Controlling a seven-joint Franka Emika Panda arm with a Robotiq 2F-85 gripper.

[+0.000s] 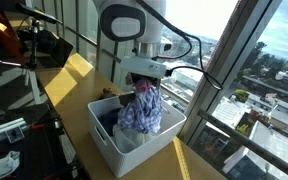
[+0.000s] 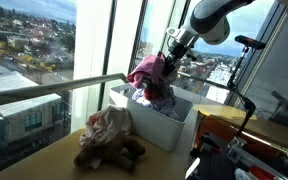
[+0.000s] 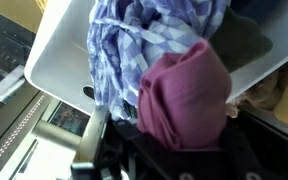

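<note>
1. Found claw [image 3: 156, 150] at 6 o'clock of the wrist view, pinched fully closed. Dark fingers buried in fabric, no gap to be seen.
2. Logged the grip as on the pink cloth [image 3: 184, 95], bunched right against the claw. Cannot tell whether the checked cloth [image 3: 134, 45], at 11 o'clock of the pink one and touching it, is pinched too or merely draped along.
3. Placed both cloths in the air in both exterior views, hanging from the claw [image 1: 144, 84] above the white bin [image 1: 134, 152]. Traced the lower folds of the checked cloth [image 1: 139, 115] down inside the bin, near more fabric lying there. Cannot tell about contact.
4. Judged the step in hand as carrying a cloth bundle over the bin, with the hanging tail below rim level.
5. Judged the needs of the next move:
   - Keep firm closure.
   - Travel slowly and straight along the 12-to-6 line.
   - Watch the loosely carried checked cloth, likely the first to slip.
   - Keep clear of the bin wall to avoid dragging the bin.
6. Noted the tabletop [image 1: 72, 78] carrying the bin. Spotted on it a beige cloth and a brown stuffed toy at 8 o'clock of the bin, just beside its wall.
7. Marked farthest back the window [image 2: 39, 55], with town rooftops beyond.
</note>
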